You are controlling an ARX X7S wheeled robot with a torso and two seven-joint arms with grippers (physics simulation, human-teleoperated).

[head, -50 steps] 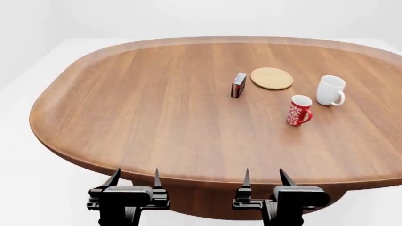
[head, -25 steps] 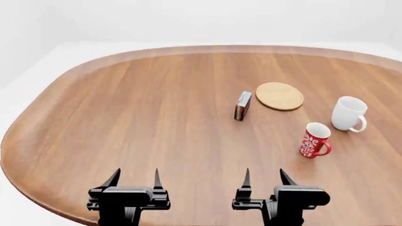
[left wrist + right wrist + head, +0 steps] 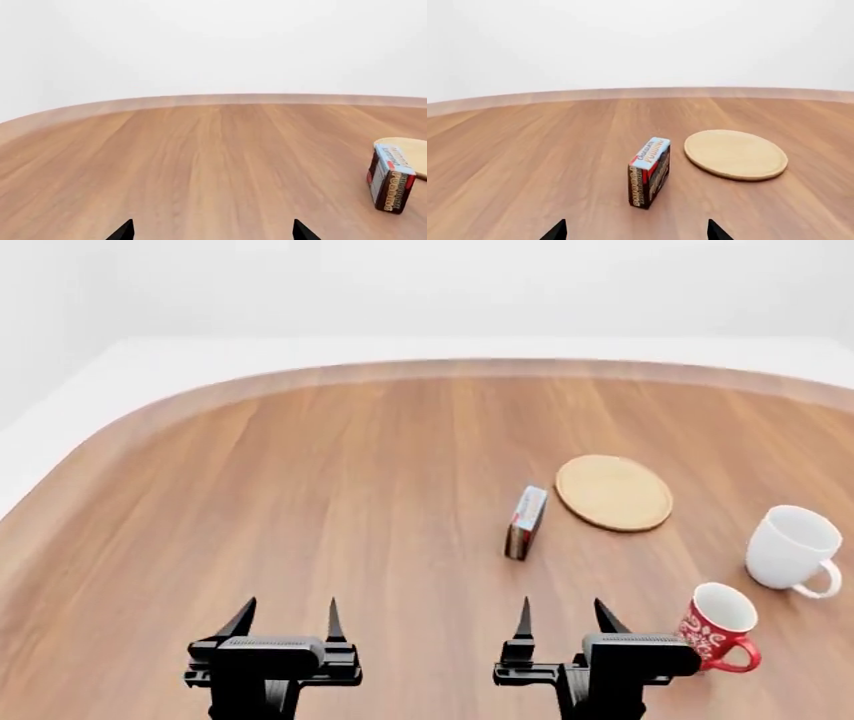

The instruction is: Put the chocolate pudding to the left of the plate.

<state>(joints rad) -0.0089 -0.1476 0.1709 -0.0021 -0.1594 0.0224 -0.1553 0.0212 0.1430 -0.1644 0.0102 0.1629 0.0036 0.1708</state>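
Observation:
The chocolate pudding [image 3: 526,522] stands on its edge on the wooden table, a small box with a light blue top and brown end, just left of the plate [image 3: 613,492]. The right wrist view shows the pudding [image 3: 649,171] straight ahead and the tan plate [image 3: 736,153] beside it, a small gap between them. In the left wrist view the pudding [image 3: 389,178] is at the frame's edge with the plate [image 3: 408,154] behind. My left gripper [image 3: 286,625] and right gripper [image 3: 559,622] hang open and empty at the near edge, well short of the box.
A red-and-white mug [image 3: 715,628] stands close beside my right gripper. A white mug [image 3: 793,550] sits further back on the right. The table's curved rim [image 3: 174,406] runs round the left and far side.
The view has moved forward over the table, so the pudding, plate and mugs sit lower and nearer in the head view. Both grippers keep the same pose.

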